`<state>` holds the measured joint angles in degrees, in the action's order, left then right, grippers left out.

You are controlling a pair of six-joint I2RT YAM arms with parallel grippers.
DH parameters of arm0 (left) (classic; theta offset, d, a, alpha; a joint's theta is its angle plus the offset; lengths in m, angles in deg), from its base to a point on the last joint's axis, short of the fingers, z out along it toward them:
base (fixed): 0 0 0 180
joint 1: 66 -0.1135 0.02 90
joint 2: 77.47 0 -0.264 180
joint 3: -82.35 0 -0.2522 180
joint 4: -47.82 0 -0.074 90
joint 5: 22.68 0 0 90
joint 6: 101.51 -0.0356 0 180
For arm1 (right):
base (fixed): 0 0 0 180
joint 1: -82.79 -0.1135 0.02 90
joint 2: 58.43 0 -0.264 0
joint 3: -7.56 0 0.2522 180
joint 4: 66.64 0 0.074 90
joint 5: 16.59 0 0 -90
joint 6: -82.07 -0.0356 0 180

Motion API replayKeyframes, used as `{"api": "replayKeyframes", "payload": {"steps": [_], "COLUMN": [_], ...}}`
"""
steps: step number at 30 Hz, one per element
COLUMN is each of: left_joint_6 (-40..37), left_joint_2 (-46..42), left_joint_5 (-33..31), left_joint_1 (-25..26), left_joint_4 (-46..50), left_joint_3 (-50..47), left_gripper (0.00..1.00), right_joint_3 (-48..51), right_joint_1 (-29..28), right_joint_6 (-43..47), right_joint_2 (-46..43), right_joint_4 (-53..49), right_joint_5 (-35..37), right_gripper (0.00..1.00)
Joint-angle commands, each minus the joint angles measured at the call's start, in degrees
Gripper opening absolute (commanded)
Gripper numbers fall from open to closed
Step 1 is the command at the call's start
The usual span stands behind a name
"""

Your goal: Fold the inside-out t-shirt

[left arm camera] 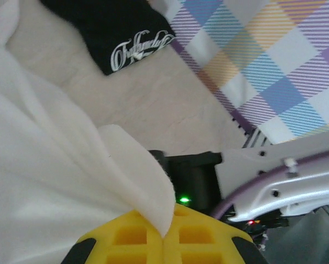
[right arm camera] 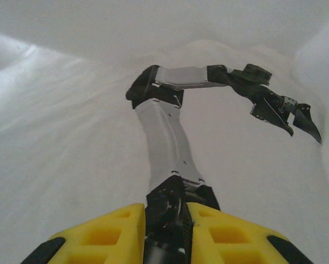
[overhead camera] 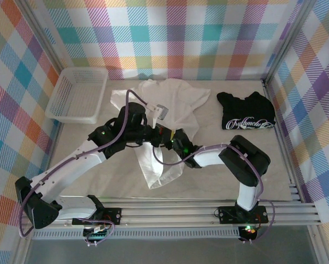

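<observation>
On bench (overhead camera: 211, 124) lay crumpled plain cream soft-fabric short-sleeved t-shirt (overhead camera: 175, 99); left claw (left arm camera: 165, 234) pinched shut on its fold; right claw (right arm camera: 167, 225): empty, opening. Judged light, limp, drapey: best taken at hem corners.

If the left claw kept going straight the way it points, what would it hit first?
Probably the right arm: its black joint with the green light sits just past the left claw, shut on the white t-shirt. Depth is unclear.
</observation>
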<state>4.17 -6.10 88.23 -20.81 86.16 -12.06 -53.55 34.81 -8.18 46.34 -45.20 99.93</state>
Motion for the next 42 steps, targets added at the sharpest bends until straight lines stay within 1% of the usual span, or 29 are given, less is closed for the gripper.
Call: {"api": "replayKeyframes", "payload": {"steps": [1,4,6,8,9,13,15,16,17,18,23,25,28,32,37,40,42], "left_joint_6": [0.6,-0.2,-0.9,-2.2,-3.0,-5.4,-6.6,-6.8,-6.8,-6.8,-5.8,-4.8,-4.1,-4.5,-5.4,-6.3,-7.2], "left_joint_2": [-1.2,-1.3,-2.4,-3.9,-5.0,-8.0,-8.6,-8.7,-8.7,-8.7,-7.3,-6.3,-4.4,-1.2,2.7,3.3,3.0], "left_joint_5": [2.8,2.2,0.3,-3.9,-6.7,-18.0,-20.8,-21.7,-21.8,-20.5,-8.8,-5.8,-4.0,-2.5,1.0,2.2,2.3], "left_joint_1": [1.3,1.5,1.5,1.5,1.5,1.3,1.3,1.3,1.3,1.3,1.4,1.6,2.0,2.4,2.6,2.6,2.6], "left_joint_4": [-2.3,-1.6,-0.9,0.1,0.7,1.9,2.2,2.3,2.1,1.5,-2.3,-3.6,-4.8,-5.9,-4.7,-3.7,-2.7], "left_joint_3": [3.5,5.1,5.6,5.6,5.3,2.8,2.0,1.7,1.5,1.3,3.1,4.8,8.2,13.2,20.2,22.9,24.3], "left_gripper": [0.0,0.0,0.0,0.0,0.0,0.0,0.0,0.0,0.0,0.0,0.0,0.0,0.0,0.0,0.0,0.0,0.0], "right_joint_3": [-5.0,-7.2,-6.7,-6.3,-6.2,-4.4,-4.4,-4.4,-4.6,-5.3,-13.2,-16.4,-20.5,-24.3,-31.8,-36.8,-40.4], "right_joint_1": [0.8,2.4,4.7,6.8,7.8,8.7,9.1,9.3,9.5,9.5,9.4,8.9,8.0,6.9,6.8,6.8,7.1], "right_joint_6": [0.1,0.0,-1.0,-1.1,-0.1,6.5,8.9,9.6,10.0,10.3,11.6,13.2,15.0,14.4,14.1,14.3,13.8], "right_joint_2": [1.7,2.0,1.2,0.1,-0.6,-3.3,-4.2,-4.5,-4.5,-4.3,0.4,2.8,6.1,10.0,15.1,18.3,20.4], "right_joint_4": [-9.7,-13.3,-13.7,-14.3,-14.6,-13.3,-14.1,-14.4,-14.8,-15.7,-24.2,-26.9,-29.7,-31.9,-37.2,-41.1,-44.4], "right_joint_5": [-0.5,-0.9,-4.0,-8.0,-11.0,-19.7,-21.5,-22.8,-22.6,-21.7,-15.3,-12.8,-10.5,-8.4,-7.0,-5.6,-5.2], "right_gripper": [0.29,0.31,0.31,0.32,0.33,0.35,0.36,0.37,0.37,0.38,0.38,0.39,0.4,0.44,0.52,0.57,0.63]}}
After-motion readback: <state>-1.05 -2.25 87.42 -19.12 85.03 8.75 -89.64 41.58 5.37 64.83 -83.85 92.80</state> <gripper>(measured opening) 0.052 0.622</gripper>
